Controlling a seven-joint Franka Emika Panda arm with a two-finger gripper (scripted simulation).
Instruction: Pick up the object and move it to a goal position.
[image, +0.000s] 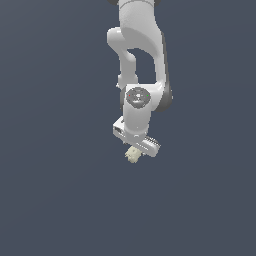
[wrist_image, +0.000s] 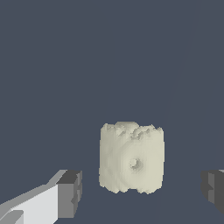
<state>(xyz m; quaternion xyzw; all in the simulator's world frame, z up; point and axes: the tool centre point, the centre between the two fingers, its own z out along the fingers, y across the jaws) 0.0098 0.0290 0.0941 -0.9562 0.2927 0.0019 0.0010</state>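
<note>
Item: one white, glossy, jointed robot arm (image: 136, 55), entering from the upper edge of the exterior view and hanging downward, with a round grey wrist disc (image: 138, 97) bearing small red and green marks. Item: one white, block-shaped gripper (image: 134, 149) at the arm's lower end, tilted so that its bar slopes down toward the exterior view's right, with a ridged grey strip along that bar. Item: the object (image: 132, 154), a small pale cream-beige lump with a roughly cylindrical body, jagged ridged upper edge and a small round dimple in its facing side (wrist_image: 132, 157); in the exterior view it sits directly under the gripper, narrower than the gripper bar, its upper part overlapped by the gripper body. Item: two dark grey finger pads, one on a white finger (wrist_image: 70, 194), the other at the opposite frame edge (wrist_image: 213, 189); in the wrist view they stand spread wide, one on each side of the object, with a clear gap of background between each pad and the cream lump, so neither pad touches it. Item: a plain, uniform dark slate-blue surface (image: 55, 200), filling both views behind and around arm and object; whether the object rests on it or hangs above it cannot be told.
</note>
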